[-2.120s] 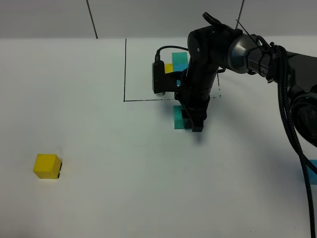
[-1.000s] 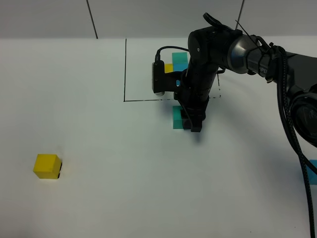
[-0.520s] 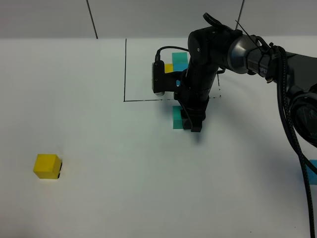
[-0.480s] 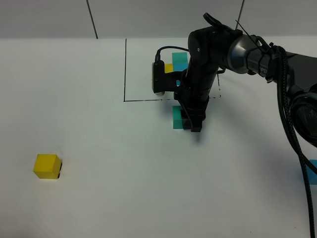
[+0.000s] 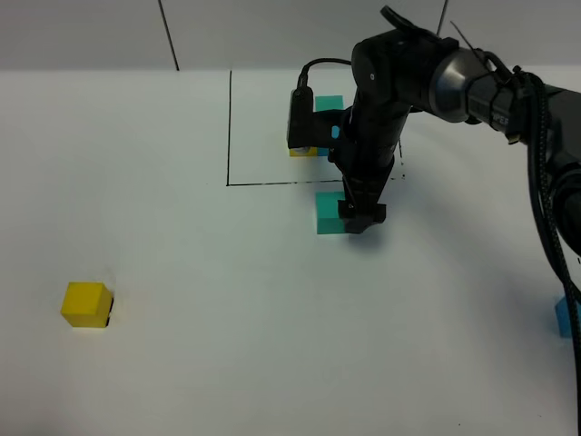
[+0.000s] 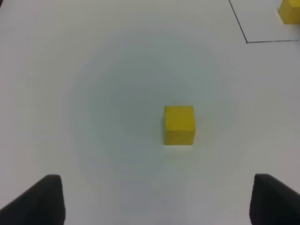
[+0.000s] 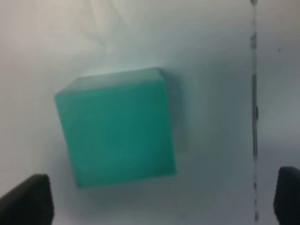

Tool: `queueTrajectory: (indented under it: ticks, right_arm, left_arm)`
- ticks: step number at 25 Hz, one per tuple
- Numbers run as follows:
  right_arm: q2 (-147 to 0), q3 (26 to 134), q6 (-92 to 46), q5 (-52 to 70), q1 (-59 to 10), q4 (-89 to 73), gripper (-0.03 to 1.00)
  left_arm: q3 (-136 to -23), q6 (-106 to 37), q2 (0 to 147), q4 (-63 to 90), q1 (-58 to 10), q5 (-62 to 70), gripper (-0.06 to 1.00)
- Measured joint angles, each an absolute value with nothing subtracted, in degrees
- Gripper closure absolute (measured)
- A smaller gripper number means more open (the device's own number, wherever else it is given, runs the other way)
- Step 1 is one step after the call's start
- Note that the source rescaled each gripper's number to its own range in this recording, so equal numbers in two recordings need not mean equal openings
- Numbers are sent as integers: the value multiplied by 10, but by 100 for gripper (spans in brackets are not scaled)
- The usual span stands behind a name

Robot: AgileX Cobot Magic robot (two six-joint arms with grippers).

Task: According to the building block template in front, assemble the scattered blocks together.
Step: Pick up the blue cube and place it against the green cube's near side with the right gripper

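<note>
The teal-green cube (image 5: 328, 214) lies on the table just outside the near line of the black frame (image 5: 230, 127). My right gripper (image 5: 361, 219) is open and hangs at the cube's right side; in the right wrist view the cube (image 7: 117, 126) lies free between the wide-apart fingertips (image 7: 26, 199). The template (image 5: 328, 104) inside the frame is partly hidden by the arm; its yellow cube (image 5: 301, 151) peeks out. The yellow cube (image 5: 86, 304) sits at the near left, and my open left gripper (image 6: 157, 199) stays back from it (image 6: 179, 124). The sky-blue cube (image 5: 567, 317) is at the right edge.
The right arm (image 5: 408, 73) and its cable cross the frame's right half. The frame's corner (image 6: 246, 41) and the template's yellow cube (image 6: 290, 10) show in the left wrist view. The left arm does not show in the exterior view.
The right gripper has lifted and shifted slightly right, off the teal-green cube, which stays on the table. The yellow cube has not moved.
</note>
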State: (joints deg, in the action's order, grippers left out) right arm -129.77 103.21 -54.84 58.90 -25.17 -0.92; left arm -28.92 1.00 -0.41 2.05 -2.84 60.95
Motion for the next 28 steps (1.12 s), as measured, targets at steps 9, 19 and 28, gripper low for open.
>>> queueTrajectory:
  ticks: [9,19,28]
  right_arm:
    - [-1206,978,-226,687,-172,-35,-3]
    - [-945,627,37,552,-49,33,-3]
    - [-834,408,78,413,23,38,-3]
  left_arm:
    - [-289,10,-4,20,-28,609,10]
    - [-289,10,-4,20,-28,609,10]
    - [-289,10,-4,20,-28,609,10]
